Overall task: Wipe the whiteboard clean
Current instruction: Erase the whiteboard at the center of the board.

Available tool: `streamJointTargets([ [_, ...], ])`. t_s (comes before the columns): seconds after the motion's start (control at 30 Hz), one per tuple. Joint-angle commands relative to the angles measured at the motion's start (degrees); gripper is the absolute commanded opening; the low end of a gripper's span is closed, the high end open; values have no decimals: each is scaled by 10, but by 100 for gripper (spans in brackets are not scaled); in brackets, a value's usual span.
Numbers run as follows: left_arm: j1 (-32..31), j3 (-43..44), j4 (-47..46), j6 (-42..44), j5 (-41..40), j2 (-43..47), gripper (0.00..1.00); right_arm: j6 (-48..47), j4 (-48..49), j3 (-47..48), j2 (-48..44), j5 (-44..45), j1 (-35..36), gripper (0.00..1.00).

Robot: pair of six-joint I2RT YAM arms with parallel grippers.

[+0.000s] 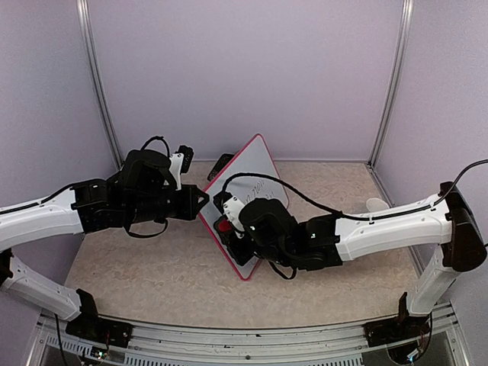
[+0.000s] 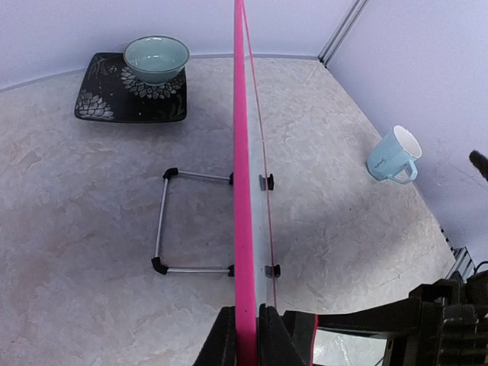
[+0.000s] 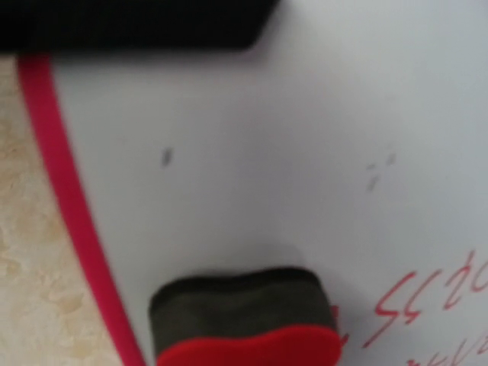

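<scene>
Whiteboard (image 1: 255,164) upright on the bench (image 1: 152,267), pinched by its pink frame between the narrow fingers of the left hand (image 2: 245,339). Directly ahead of the right hand (image 1: 227,219), closed around the eraser (image 3: 244,316), felt against the board face. Red writing (image 3: 427,297) beside it, unwiped. Risk: pushing harder than that thin edge grip resists, tipping or skidding the board on its wire stand (image 2: 164,225).

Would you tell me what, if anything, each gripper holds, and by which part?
Left gripper: whiteboard, by its pink edge. Right gripper: eraser; grip spot hidden.
</scene>
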State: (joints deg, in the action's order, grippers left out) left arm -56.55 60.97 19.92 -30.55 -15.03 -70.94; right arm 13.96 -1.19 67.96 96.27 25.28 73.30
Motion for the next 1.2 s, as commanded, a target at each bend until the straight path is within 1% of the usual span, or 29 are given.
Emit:
streamJointTargets([
  [0.0, 3, -9, -23, 1, 10, -4, 7, -9, -5, 16, 18, 25, 15, 28],
  [0.17, 1, -15, -31, -4, 16, -5, 0, -12, -24, 43, 38, 53, 21, 27],
  [0.33, -2, -20, -37, -9, 18, -2, 0, -11, -64, 90, 63, 95, 25, 27],
  [0.63, -7, -31, -48, -16, 22, 0, 0, -8, -76, 126, 77, 136, 25, 27],
  [0.8, -8, -34, -50, -16, 23, 2, 0, -13, -46, 113, 64, 129, 25, 27],
  [0.97, -9, -35, -52, -16, 23, 4, 0, 5, -59, 110, 88, 113, 24, 27],
  [1.17, -9, -32, -48, -14, 22, 7, 0, 41, -55, 54, 77, 92, 25, 27],
])
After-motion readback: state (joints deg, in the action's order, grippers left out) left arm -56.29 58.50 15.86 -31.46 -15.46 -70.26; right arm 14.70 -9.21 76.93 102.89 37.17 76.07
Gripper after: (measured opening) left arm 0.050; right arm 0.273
